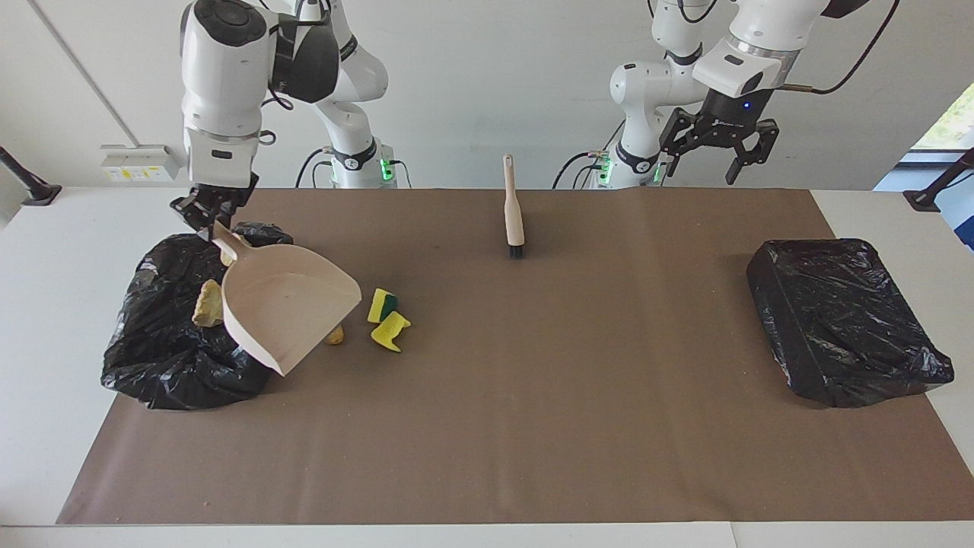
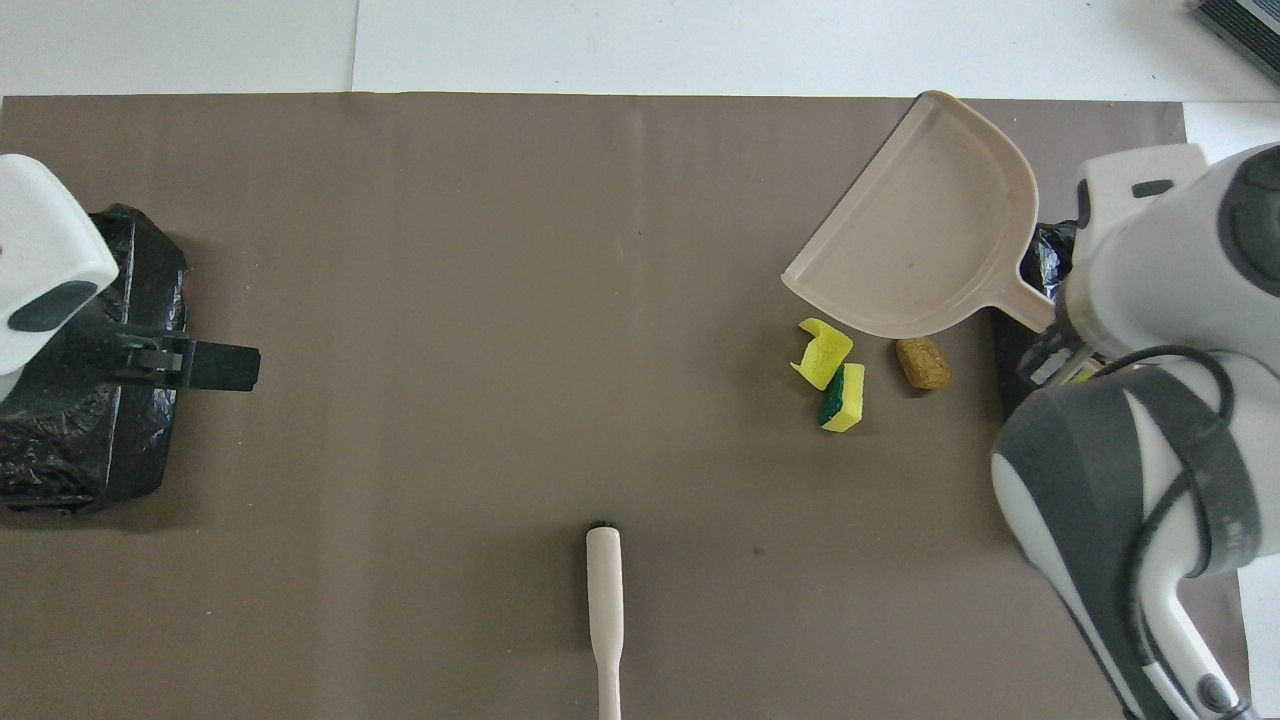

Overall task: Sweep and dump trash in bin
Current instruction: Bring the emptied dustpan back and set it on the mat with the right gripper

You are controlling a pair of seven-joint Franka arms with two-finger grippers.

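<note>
The trash is split between the mat and a bin. Three scraps lie on the brown mat (image 1: 533,426) covering the desk (image 1: 46,320): two yellow sponge bits (image 1: 388,318) touching each other and a brown lump (image 2: 922,362) just beside them, toward the right arm's end. More scraps sit in the black-lined bin (image 1: 171,342) at that end; a pale tan chunk (image 1: 206,303) shows there, the rest hidden by the dustpan (image 1: 285,313).

The right tool (image 1: 207,213) is pressed together on the dustpan's handle, holding the pan tilted over the bin's edge and the mat, its open mouth toward the sponge bits.

The left tool (image 1: 719,144), fingers spread and holding nothing, hangs in the air above the second black-lined bin (image 1: 841,320) at the left arm's end.

A brush (image 1: 513,209) lies on the mat, nearer to the robots than the scraps, apart from both tools.
</note>
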